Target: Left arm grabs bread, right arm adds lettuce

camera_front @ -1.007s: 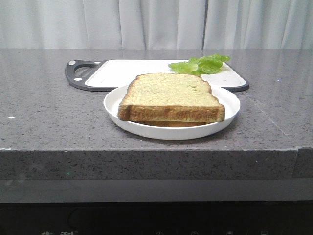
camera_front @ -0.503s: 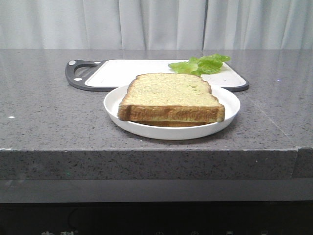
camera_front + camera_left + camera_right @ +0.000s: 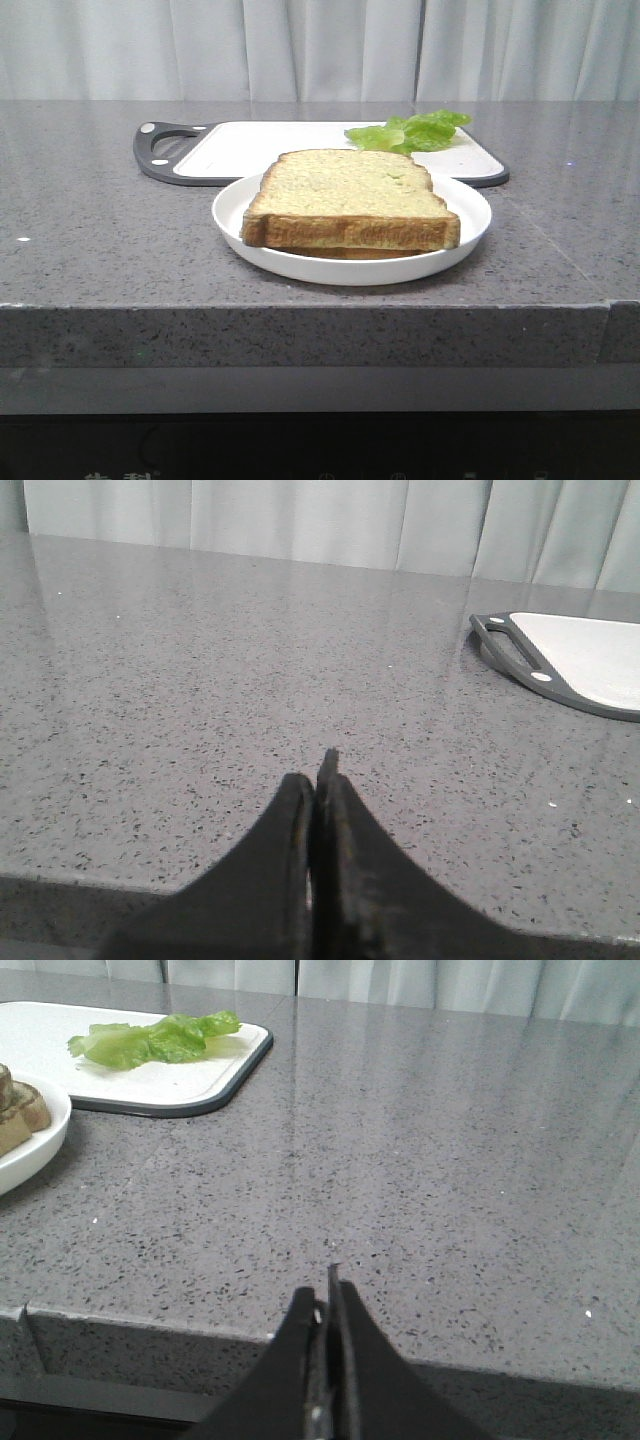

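Note:
A slice of toasted bread [image 3: 345, 192] lies on top of a second slice on a white plate [image 3: 470, 215] near the counter's front edge. A green lettuce leaf [image 3: 410, 132] lies on the white cutting board [image 3: 260, 145] behind the plate; it also shows in the right wrist view [image 3: 155, 1040]. Neither arm shows in the front view. My left gripper [image 3: 318, 772] is shut and empty, low over the counter's front edge, left of the board. My right gripper [image 3: 324, 1285] is shut and empty, at the counter's front edge, right of the plate [image 3: 30, 1150].
The grey speckled counter [image 3: 90, 220] ends in a front edge with a drop below. The board's dark handle [image 3: 515, 650] points left. Pale curtains [image 3: 320, 50] hang behind the counter.

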Robot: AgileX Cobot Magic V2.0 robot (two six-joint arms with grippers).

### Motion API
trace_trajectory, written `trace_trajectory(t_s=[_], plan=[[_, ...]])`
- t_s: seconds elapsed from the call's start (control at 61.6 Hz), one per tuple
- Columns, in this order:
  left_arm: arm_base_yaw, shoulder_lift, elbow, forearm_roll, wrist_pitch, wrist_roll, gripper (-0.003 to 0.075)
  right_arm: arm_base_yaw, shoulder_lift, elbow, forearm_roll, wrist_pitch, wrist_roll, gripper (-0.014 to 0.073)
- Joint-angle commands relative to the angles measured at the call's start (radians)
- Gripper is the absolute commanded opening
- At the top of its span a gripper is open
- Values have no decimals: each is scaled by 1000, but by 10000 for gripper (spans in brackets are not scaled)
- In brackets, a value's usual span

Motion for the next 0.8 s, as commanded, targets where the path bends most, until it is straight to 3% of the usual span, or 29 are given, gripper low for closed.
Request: trace_trajectory(t_s=[0.0, 0.26, 0.422, 0.552, 0.779], plan=[[-7, -17, 7, -8, -107, -1, -19, -6, -20, -4, 3, -87, 0, -69], [-7, -17, -16, -25, -161, -1, -20, -6, -20, -30, 3, -131, 0, -69], [-7, 18, -167, -25, -58, -5, -20, -6, 8, -183, 3, -66, 0, -67], [-7, 152, -351, -25, 67, -5, -19, -6, 137, -366, 3, 47, 0, -67], [-7, 416, -511, -19, 81, -5, -19, -6, 355, -544, 3, 104, 0, -67]])
